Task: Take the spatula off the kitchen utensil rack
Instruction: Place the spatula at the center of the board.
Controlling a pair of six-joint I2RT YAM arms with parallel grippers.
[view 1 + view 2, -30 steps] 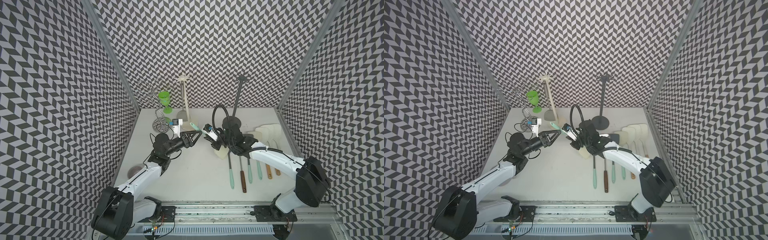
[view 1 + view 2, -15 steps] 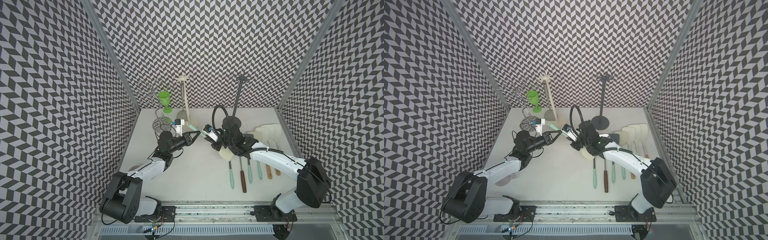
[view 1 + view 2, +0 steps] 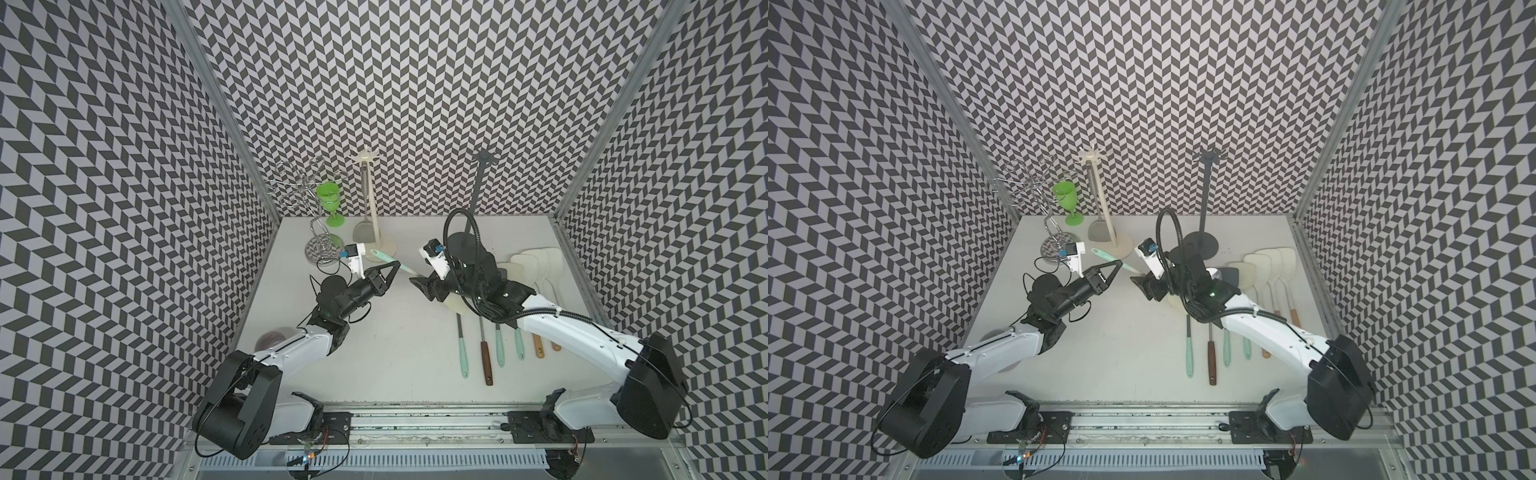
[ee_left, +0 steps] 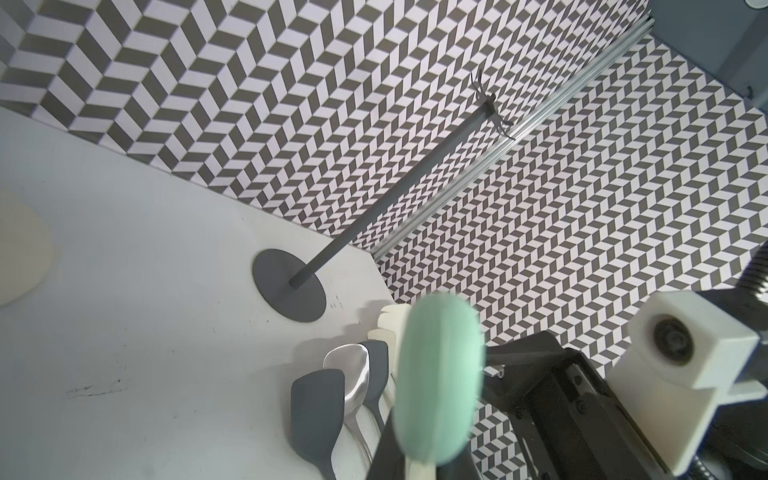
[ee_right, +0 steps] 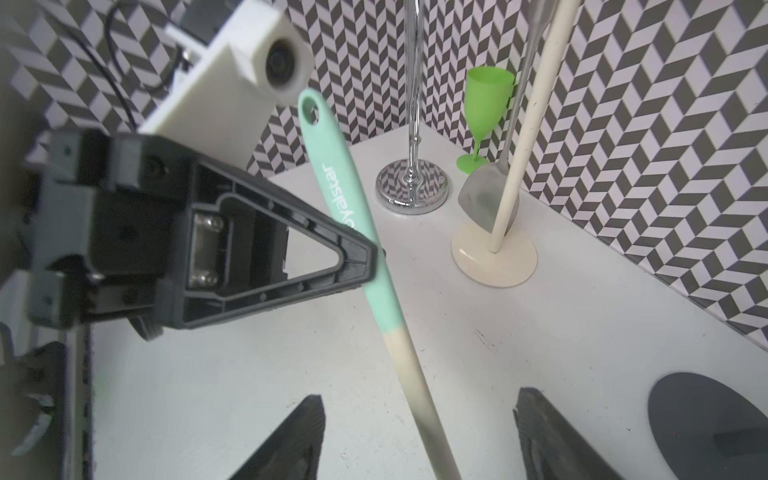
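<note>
A spatula (image 5: 332, 174) with a mint handle and a cream shaft slants across the middle of the table (image 3: 395, 353), hanging on neither rack. Its handle end points far left. Its cream head lies near right, tucked under the right arm, and I cannot tell whether it touches the table. The left gripper (image 5: 370, 262) is clamped tight on the mint handle. The right gripper (image 3: 426, 289) is spread wide, its jaws either side of the cream shaft without touching it, and it holds nothing. This looks like a handover. To finish it well, the right gripper probably should back away along the shaft's line without nudging it, while the left grips firmly against the long, unsupported head end. At the far left, the cream rack (image 5: 494, 266) carries a grey spatula (image 5: 482, 199). The dark rack (image 3: 478, 195), to its right, is bare.
</note>
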